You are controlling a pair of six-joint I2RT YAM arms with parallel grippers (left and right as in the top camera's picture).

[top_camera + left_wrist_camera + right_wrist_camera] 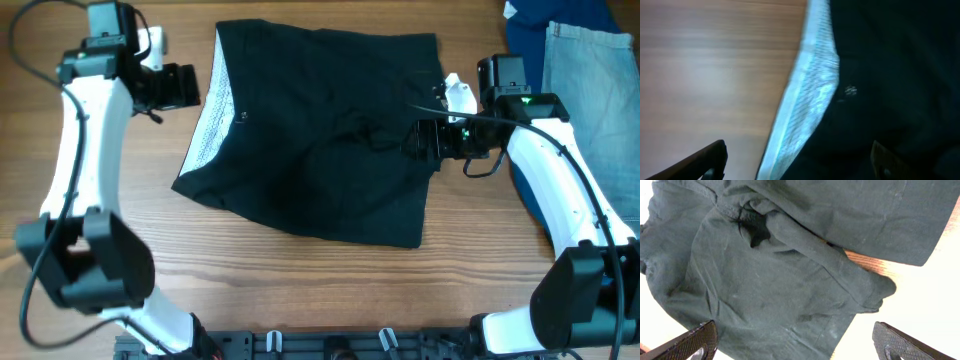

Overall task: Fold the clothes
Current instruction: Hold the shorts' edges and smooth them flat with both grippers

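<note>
The black shorts-like garment (pixel 320 130) lies spread on the wooden table, with a pale grey-white lining strip (pixel 212 110) along its left edge. My left gripper (pixel 178 87) is open just left of that strip; the left wrist view shows the pale strip (pixel 810 95) between its wide-apart fingers (pixel 800 162). My right gripper (pixel 425 140) is open over the garment's right edge. The right wrist view shows rumpled black fabric (pixel 770 265) between its fingers (pixel 795 342), with nothing gripped.
Light-blue denim jeans (pixel 590 90) and a dark blue cloth (pixel 530 30) lie at the far right, under and behind the right arm. Bare wooden table (pixel 320 280) runs along the front. The arm bases stand at the front edge.
</note>
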